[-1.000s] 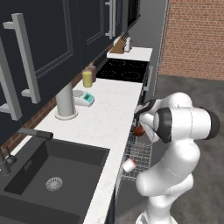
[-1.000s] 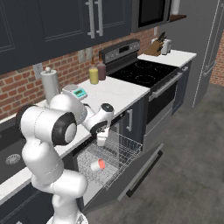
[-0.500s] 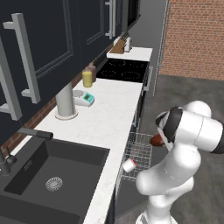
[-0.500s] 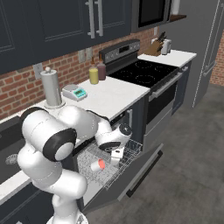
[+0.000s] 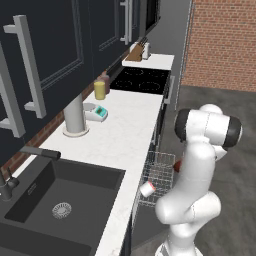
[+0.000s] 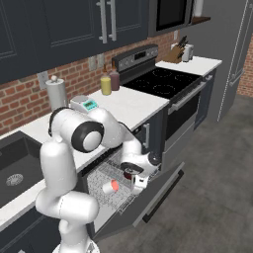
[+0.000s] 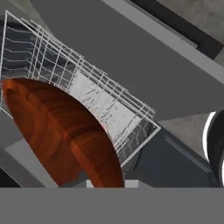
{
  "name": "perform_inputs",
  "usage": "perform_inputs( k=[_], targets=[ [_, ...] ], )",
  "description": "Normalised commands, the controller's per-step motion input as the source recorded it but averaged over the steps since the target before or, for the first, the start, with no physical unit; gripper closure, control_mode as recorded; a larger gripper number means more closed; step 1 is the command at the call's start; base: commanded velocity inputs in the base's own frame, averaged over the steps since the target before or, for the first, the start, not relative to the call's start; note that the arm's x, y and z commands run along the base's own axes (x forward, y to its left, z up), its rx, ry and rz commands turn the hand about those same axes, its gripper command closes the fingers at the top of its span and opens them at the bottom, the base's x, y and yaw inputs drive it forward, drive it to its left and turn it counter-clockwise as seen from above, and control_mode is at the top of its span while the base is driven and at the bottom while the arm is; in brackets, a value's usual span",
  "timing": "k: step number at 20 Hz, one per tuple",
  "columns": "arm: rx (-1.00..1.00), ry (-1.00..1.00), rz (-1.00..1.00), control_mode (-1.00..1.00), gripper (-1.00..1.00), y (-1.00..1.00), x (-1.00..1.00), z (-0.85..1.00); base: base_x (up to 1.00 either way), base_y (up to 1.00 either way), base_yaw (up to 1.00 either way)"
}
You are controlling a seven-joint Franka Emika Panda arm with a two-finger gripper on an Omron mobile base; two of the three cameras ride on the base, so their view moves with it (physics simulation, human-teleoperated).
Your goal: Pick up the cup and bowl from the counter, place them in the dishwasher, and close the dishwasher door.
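Gripper (image 6: 134,181) clamping dark red-brown shallow bowl (image 6: 130,168), hovering over silvery wire-grid dishwasher rack (image 6: 111,174), small white cup (image 6: 109,187) lying inside, navy door (image 6: 148,197) hanging open.

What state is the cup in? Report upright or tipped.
Tipped. The cup lies on its side in the dishwasher's wire rack, its reddish-pink mouth facing sideways.

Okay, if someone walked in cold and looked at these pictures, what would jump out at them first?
Probably the big white arm bent low over the open dishwasher, holding the red-brown bowl at the gripper just above the wire rack. Next, the white cup already lying on its side in that rack. Behind, the pale counter stands out against the dark cabinets.
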Motion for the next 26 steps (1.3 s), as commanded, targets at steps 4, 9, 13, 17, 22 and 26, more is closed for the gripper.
perform_inputs(
  k=[4, 9, 13, 17, 22, 26],
  targets=[
    [0.07, 0.02, 0.00, -1.00, 1.00, 0.15, 0.59, -0.51, 0.00, 0.00, 0.00],
    [0.05, 0.01, 0.00, -1.00, 1.00, 0.31, 0.71, -0.39, 0.00, 0.00, 0.00],
    [0.02, 0.02, 0.00, -1.00, 1.00, 0.29, 0.69, -0.37, 0.00, 0.00, 0.00],
    [0.00, 0.03, 0.00, -1.00, 1.00, 0.29, 0.73, -0.43, 0.00, 0.00, 0.00],
    [0.00, 0.07, 0.00, -1.00, 1.00, 0.09, 0.54, -0.55, 0.00, 0.00, 0.00],
    [0.00, 0.06, 0.00, -1.00, 1.00, 0.00, 0.23, -0.63, 0.00, 0.00, 0.00]
  ],
)
